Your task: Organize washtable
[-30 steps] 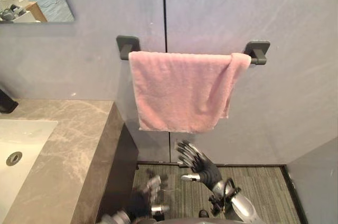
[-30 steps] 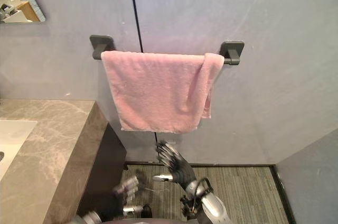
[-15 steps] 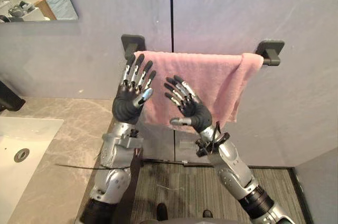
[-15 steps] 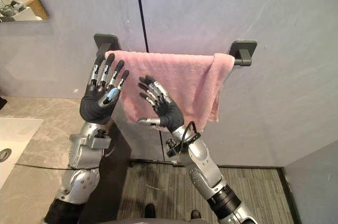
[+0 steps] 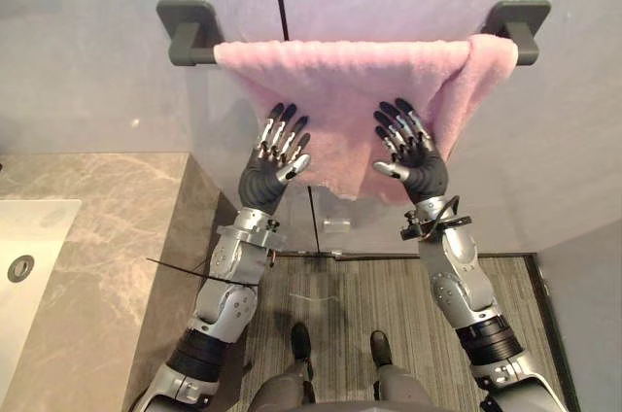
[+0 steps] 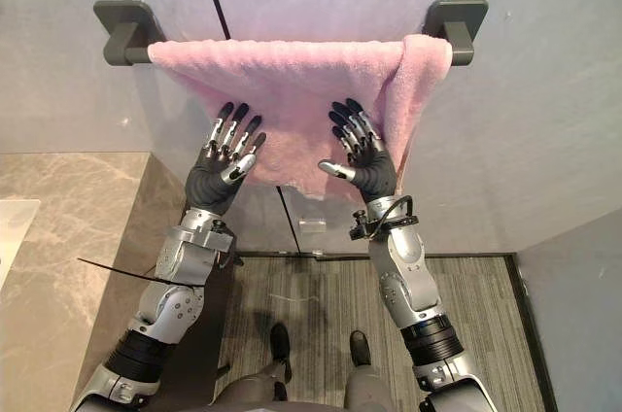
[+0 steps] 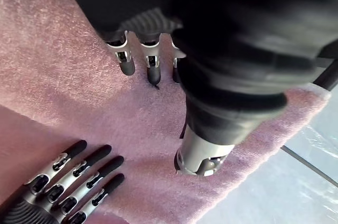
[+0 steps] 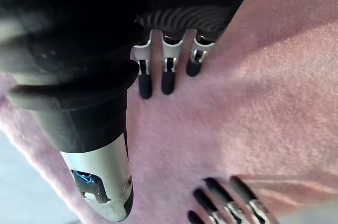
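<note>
At the far left a white sink [image 5: 29, 237] is running out of the frame. It is sunk into a stone desk [image 5: 117, 227] whose near end is also cut off. Beside it, on the grey wall, a dark rail [image 5: 187, 33] is carrying a pink towel [image 5: 340, 77], which is draped over it and hanging down. Most of the rail is lying hidden under the cloth, with its brackets sticking out at either end.

The left hand [image 5: 262, 179] is hovering in front of the towel's lower left part, its fingers [image 7: 127, 61] straight and spread, gripping nothing. The tips are sitting right at the cloth, though I cannot tell whether they are touching it. The right hand [image 5: 426, 174] is doing the same in front of the lower right part, its fingers [image 8: 166, 76] straight, spread and empty. Both hands are covering parts of the towel's bottom edge.

By the right bracket the towel is bunching into a fold that is hanging loose down its side. Below, a striped floor [image 5: 340, 300] is showing between the arms.
</note>
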Robot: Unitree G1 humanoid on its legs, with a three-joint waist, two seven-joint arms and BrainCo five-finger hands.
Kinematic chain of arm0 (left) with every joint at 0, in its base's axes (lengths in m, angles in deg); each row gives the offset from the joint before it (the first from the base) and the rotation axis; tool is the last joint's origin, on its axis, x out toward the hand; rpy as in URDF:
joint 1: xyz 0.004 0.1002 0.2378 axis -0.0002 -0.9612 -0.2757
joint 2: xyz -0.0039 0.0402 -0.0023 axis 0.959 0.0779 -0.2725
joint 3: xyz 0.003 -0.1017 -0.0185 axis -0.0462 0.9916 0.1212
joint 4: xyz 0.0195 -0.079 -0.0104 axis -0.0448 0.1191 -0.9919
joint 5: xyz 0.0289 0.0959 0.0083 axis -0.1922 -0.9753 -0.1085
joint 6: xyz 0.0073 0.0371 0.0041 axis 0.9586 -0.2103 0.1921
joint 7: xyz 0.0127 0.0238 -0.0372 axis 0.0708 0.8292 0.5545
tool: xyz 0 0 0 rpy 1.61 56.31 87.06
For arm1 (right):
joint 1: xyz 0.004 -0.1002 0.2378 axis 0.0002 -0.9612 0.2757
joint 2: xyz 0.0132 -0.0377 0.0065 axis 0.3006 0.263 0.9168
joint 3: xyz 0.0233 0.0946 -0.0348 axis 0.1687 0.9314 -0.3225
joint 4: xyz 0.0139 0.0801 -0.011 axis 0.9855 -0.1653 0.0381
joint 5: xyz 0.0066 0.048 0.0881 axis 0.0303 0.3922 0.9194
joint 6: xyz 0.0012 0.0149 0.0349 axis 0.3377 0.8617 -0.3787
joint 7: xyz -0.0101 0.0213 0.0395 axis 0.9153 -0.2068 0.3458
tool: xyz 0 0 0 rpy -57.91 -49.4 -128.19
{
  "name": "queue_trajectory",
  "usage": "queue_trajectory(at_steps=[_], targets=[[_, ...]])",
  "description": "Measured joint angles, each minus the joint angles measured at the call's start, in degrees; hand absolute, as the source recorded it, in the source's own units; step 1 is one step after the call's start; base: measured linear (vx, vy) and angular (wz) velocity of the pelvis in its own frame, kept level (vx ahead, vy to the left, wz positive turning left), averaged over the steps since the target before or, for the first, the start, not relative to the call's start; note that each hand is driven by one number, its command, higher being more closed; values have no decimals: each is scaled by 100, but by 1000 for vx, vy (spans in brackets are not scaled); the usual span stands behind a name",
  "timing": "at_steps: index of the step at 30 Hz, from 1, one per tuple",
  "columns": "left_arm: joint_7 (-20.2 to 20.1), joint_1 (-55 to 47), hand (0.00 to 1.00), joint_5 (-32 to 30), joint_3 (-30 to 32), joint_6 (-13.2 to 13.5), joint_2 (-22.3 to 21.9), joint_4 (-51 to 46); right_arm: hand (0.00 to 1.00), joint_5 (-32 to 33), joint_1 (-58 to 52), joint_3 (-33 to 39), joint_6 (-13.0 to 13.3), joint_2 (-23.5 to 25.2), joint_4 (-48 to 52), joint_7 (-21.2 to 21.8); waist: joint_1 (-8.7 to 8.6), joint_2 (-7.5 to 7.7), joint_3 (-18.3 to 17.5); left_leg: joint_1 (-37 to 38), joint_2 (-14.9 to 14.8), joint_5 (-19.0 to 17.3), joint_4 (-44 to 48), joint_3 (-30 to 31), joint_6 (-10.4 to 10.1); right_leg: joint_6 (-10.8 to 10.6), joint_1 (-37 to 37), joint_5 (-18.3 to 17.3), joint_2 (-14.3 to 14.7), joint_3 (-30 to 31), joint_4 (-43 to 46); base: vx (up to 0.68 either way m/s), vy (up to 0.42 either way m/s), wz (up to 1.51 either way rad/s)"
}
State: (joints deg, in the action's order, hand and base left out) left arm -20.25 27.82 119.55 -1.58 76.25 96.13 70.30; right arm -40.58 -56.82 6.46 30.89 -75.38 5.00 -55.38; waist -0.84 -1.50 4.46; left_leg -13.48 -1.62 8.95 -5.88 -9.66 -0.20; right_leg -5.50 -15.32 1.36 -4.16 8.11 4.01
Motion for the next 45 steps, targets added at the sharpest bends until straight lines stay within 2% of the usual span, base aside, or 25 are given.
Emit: queue_trajectory(at_steps=[6,14,18,25,31,35,36,37,38,39,40,41,42,43,44,45], targets=[[6,2,0,-19,114,-1,-162,4,0,412,-121,121,57,173,0,210,19,-26,34,15,-18,8,-1,-7,-12,11,-1,-13,17,-5,29,55,-28,0],[7,-38,0,-82,249,-6,-326,144,0,410,-364,76,56,383,0,428,21,-26,34,97,-23,6,-3,-23,-15,16,48,-46,23,3,81,18,-10,0],[7,-312,0,-349,401,-27,-386,163,0,404,-720,-120,0,404,-126,487,14,-23,32,221,-38,-20,-3,-20,-48,52,209,-66,14,5,-10,0,0,0],[101,-1132,0,-1164,534,-93,-379,678,0,275,-1466,-334,-313,205,-261,837,11,16,8,607,-81,-105,-2,-1,-144,67,723,37,8,16,-327,26,-12,-3],[100,-2017,0,-1916,919,-342,-660,1696,0,36,-2319,-288,-538,344,-1195,1082,7,142,-97,819,-177,-148,31,76,-202,112,976,19,115,-34,-339,26,-41,3],[127,-2146,0,-2546,1085,-530,-940,3057,0,-269,-2560,322,-729,546,-2743,1027,9,138,-99,896,-175,-149,42,230,-210,115,1100,-104,116,-236,-234,-16,-16,29],[191,-2136,0,-2875,1139,-536,-986,3575,0,-526,-2619,643,-744,586,-3390,882,-11,137,-98,738,-182,-300,307,263,-254,150,1004,-149,127,-380,40,-48,-14,34],[242,-2141,0,-3064,1147,-541,-983,3757,0,-636,-2635,774,-781,602,-3596,797,-10,149,-97,682,-204,-428,390,231,-294,159,976,-157,66,-443,121,-60,23,37],[260,-2166,0,-3282,1235,-557,-982,4044,0,-733,-2756,1005,-833,716,-3889,700,-10,260,-125,638,-182,-701,655,38,-271,188,931,-140,-78,-493,116,-34,37,15],[361,-2161,0,-3626,1449,-607,-1063,4351,0,-746,-2841,1308,-860,835,-4215,557,3,344,-84,352,-291,-1054,2139,-237,78,188,947,-138,-192,-514,207,-59,50,-1],[460,-2273,0,-3882,1703,-629,-1202,4600,0,-749,-3028,1589,-882,861,-4388,436,-16,317,-89,341,-545,-1603,3433,-311,-115,186,1028,-137,-193,-514,249,-57,31,-10],[492,-2325,0,-3980,1796,-631,-1262,4736,0,-753,-3147,1725,-879,871,-4450,396,-29,257,-123,393,-678,-1809,3870,-292,-297,184,1054,-137,-168,-528,268,-80,97,-16],[586,-2388,0,-4199,1880,-638,-1350,4987,0,-790,-3352,1937,-885,876,-4507,267,-74,61,-160,612,-918,-2078,4339,-148,-627,162,1108,-122,-74,-528,298,-113,189,-9],[724,-2362,0,-4401,2014,-639,-1425,5183,0,-783,-3463,2039,-914,900,-4551,137,-161,-123,-140,816,-998,-2464,4256,63,-874,89,1052,-77,25,-516,364,-151,233,-16],[777,-2353,0,-4468,2053,-640,-1441,5275,0,-751,-3486,2106,-922,947,-4613,95,-163,-167,-151,843,-991,-2612,4104,76,-819,49,971,-47,59,-480,395,-243,247,-30],[861,-2302,0,-4560,2118,-657,-1455,5367,0,-605,-3458,2251,-944,1019,-4637,41,-218,-193,-196,927,-919,-2890,3608,-47,-597,36,812,85,99,-449,379,-221,172,-35]])
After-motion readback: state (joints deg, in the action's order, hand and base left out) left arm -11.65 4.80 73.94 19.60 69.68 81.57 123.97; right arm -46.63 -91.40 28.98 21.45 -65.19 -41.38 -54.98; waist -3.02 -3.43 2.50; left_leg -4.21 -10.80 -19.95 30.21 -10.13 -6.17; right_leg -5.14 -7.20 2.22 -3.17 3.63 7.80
